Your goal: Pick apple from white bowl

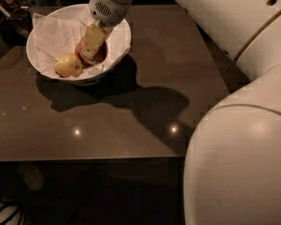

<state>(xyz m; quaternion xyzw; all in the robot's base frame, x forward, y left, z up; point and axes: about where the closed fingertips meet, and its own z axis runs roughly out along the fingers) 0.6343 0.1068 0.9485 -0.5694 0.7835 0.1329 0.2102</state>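
Observation:
The white bowl (47, 25), lined with crumpled white paper, stands at the far left of the brown table (145, 107). A yellow apple (68, 64) lies at the bowl's front. A red apple (102, 52) lies beside it toward the middle, partly hidden by the gripper. My gripper (91, 46) reaches down into the bowl from above and sits right on the red apple. The yellow apple is apart from it, to its left.
My white arm (239, 125) fills the right side and hides that part of the table. Dark objects (9, 3) sit beyond the bowl at the top left. The table's front edge (84, 159) runs across the lower picture, with dark floor below.

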